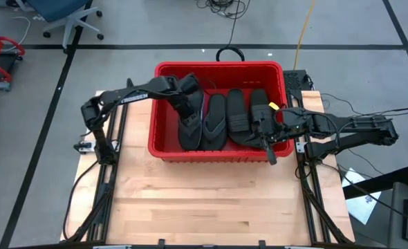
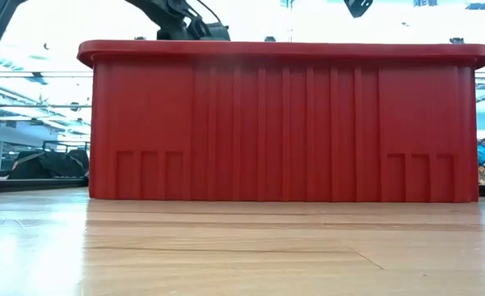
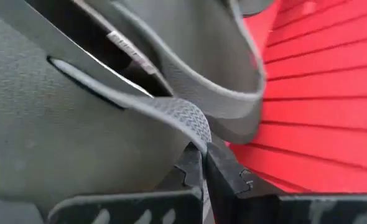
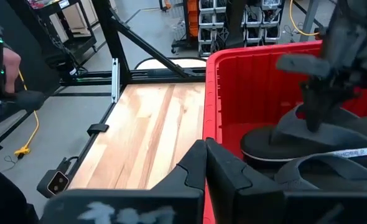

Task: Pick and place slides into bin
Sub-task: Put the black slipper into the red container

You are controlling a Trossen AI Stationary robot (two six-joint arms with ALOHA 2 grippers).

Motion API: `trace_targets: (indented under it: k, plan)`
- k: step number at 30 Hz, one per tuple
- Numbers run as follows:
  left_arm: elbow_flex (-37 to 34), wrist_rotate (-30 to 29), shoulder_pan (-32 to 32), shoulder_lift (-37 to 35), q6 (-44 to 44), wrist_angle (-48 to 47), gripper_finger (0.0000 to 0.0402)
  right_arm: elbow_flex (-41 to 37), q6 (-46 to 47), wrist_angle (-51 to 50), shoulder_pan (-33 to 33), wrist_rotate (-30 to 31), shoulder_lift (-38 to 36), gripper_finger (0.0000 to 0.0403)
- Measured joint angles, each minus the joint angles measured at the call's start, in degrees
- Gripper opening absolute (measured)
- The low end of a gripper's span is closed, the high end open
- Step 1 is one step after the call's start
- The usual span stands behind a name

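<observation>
The red bin (image 1: 218,67) stands at the table's far middle; the low view shows its near wall (image 2: 284,123). Several black slides lie side by side inside it, among them a thong one (image 1: 216,124) and two band ones (image 1: 236,114) (image 1: 259,111). My left gripper (image 3: 203,155) reaches down into the bin's left part (image 1: 188,104) and is shut on the strap of the leftmost slide (image 1: 190,130). My right gripper (image 4: 205,158) hangs shut with nothing in it over the bin's near right corner (image 1: 268,153). My left gripper pinches the slide's textured strap (image 3: 186,118) between its two fingertips, a single narrow band. The fingers slant down into the bin from the table's left. The slide hangs tilted below them (image 4: 283,134); whether its lower end rests on the other slides cannot be told.
Bare wooden table (image 1: 204,200) stretches in front of the bin and to its left. Black frame rails (image 1: 110,187) run along both table sides. Cables and a yellow cord (image 1: 302,34) lie on the floor beyond the far edge.
</observation>
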Motion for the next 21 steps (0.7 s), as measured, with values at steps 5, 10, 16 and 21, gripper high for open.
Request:
trace_targets:
  k: [5, 10, 16, 21]
  plan:
    - [0.0, -0.54, 0.0, 2.24, -3.32, 0.19, 0.0, 0.0, -0.81, 0.0, 0.0, -0.02, -0.04, 0.0]
    - [0.0, 0.47, -0.28, 2.53, -4.41, 0.66, 0.0002, 0.0, -0.89, 0.0, 0.0, -0.04, -0.04, 0.0]
    - [0.0, 2.13, -0.33, 2.53, -6.22, 0.25, 0.0031, 0.0, -0.89, -0.01, 0.0, -0.04, -0.04, 0.0]
    - [0.0, 7.07, -0.75, 2.53, -4.66, 0.23, 0.0094, 0.0, -0.89, 0.0, 0.0, -0.07, -0.04, 0.0]
